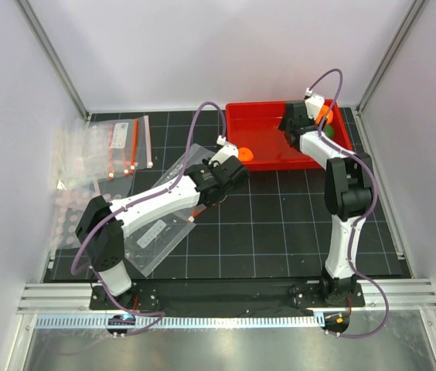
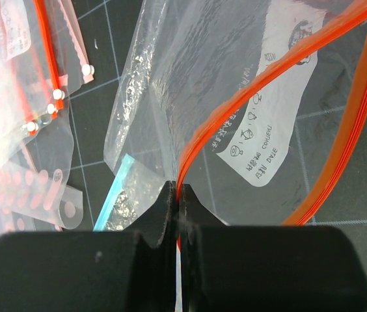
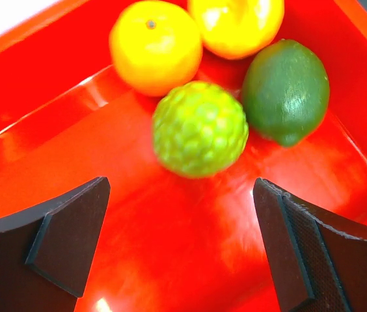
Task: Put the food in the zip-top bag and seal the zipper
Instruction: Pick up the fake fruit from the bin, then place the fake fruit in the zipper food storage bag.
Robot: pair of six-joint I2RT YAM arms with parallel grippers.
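My left gripper is shut on the red-orange zipper of the zip-top bag, a clear pouch with a white label; the jaws pinch one strip while the other strip bows away, so the mouth stands open. My right gripper is open inside the red tray, just short of the bumpy light green fruit. Behind it lie two orange fruits and the smooth dark green fruit. A third orange fruit sits at the tray's left end.
A heap of other clear pouches lies at the back left. A pouch with a teal-blue edge lies under the bag by my left fingers. White walls close in the black grid mat; a metal rail runs along the front.
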